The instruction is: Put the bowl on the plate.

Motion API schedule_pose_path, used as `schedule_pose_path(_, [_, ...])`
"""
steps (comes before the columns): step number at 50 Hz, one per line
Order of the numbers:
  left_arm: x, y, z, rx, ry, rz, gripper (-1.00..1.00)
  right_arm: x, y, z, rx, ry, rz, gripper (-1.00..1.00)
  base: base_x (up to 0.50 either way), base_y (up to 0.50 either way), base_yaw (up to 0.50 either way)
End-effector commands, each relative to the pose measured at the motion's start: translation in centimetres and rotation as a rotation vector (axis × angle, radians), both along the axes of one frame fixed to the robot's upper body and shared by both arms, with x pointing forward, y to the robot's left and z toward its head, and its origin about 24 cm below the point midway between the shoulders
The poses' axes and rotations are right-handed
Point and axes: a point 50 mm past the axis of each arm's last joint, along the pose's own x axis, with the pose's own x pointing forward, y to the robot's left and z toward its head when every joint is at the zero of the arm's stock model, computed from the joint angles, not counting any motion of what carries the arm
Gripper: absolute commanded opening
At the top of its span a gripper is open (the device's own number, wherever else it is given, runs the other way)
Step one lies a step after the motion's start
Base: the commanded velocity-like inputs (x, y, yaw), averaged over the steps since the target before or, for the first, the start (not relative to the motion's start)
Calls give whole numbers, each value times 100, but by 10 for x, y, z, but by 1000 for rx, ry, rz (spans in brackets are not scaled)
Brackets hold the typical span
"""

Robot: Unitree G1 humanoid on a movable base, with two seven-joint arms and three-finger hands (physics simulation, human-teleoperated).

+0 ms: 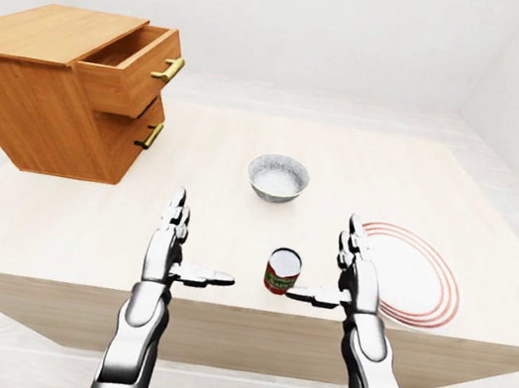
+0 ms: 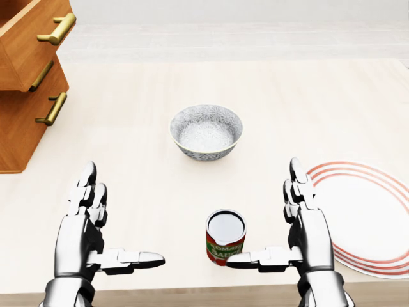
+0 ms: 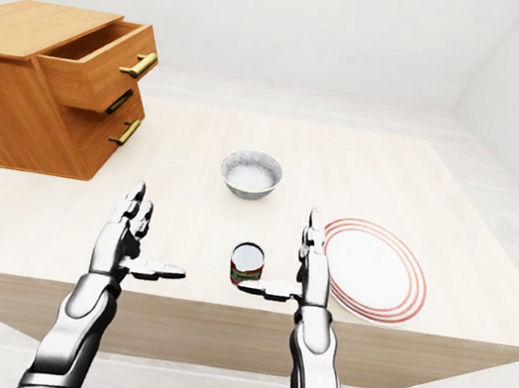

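We found the left hand (image 2: 86,230) and right hand (image 2: 305,225) spread open and empty above the bench's (image 2: 307,102) lower edge in the head view. The bowl (image 2: 206,132) stood mid-bench, apart from the plate (image 2: 367,220) near the right edge.

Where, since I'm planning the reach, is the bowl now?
In the head view the bowl sits near centre, above the can, up-left of the plate and right of the drawers.

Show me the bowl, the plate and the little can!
bowl (image 2: 206,134), head view, its inside bottom.
plate (image 2: 365,216), head view, its bare white middle.
can (image 2: 217,245), head view, its red label.
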Motion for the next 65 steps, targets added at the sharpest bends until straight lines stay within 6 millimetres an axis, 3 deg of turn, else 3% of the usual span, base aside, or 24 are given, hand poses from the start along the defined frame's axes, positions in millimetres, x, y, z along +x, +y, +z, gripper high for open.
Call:
schedule_pose_path(1, [1,7,-3,72,32,-26,100,5,-6,0,19,22,4,100,0,0,0])
schedule_pose_path(11, [-4,9,11,100,13,-23,100,-1,-8,15,13,-18,2,100,0,0,0])
schedule_pose_path(15, [-14,12,41,110,-110,-25,100,-12,-13,46,10,-138,-3,100,0,0,0])
schedule_pose_path(20, [-22,19,52,110,-160,-15,100,-20,-19,73,-36,-255,-17,100,0,0,0])
schedule_pose_path(24, [-21,19,55,123,-170,-12,100,-23,-22,80,-39,-284,-21,100,0,0,0])
schedule_pose_path(25, [-23,19,71,129,-238,-10,100,-23,-24,81,-39,-288,-27,100,0,0,0])
schedule_pose_path(26, [-22,19,58,130,-182,-11,100,-21,-23,78,-24,-277,-30,100,0,0,0])
schedule_pose_path(29, [-20,20,51,135,-152,1,100,-18,-23,70,-21,-243,-30,100,0,0,0])
schedule_pose_path(36, [-21,19,48,140,-138,-7,100,-19,-24,74,-19,-261,-20,100,0,-3,0])
schedule_pose_path(49, [-21,26,53,124,-159,2,100,-21,-25,78,-25,-276,-22,100,0,-49,0])
schedule_pose_path(52, [-23,27,73,132,-249,7,100,-23,-25,81,-31,-289,-18,100,0,-50,0])
schedule_pose_path(53, [-23,27,66,129,-215,9,100,-25,-24,82,-32,-296,-16,100,0,-50,0])
schedule_pose_path(55, [-24,28,73,130,-246,11,100,-27,-25,84,-35,-302,-15,100,0,-50,0])
schedule_pose_path(56, [-23,29,64,125,-207,15,100,-27,-25,85,-37,-309,-14,100,0,-50,0])
schedule_pose_path(58, [-23,30,64,124,-208,16,100,-27,-25,86,-38,-311,-14,100,0,-50,0])
schedule_pose_path(62, [-26,34,71,122,-236,23,100,-28,-24,87,-46,-316,-12,100,0,-50,0])
schedule_pose_path(63, [-29,35,86,127,-302,25,100,-29,-24,87,-49,-318,-10,100,0,-50,0])
schedule_pose_path(65, [-29,36,90,132,-323,32,100,-30,-24,89,-45,-324,-2,100,0,-45,0])
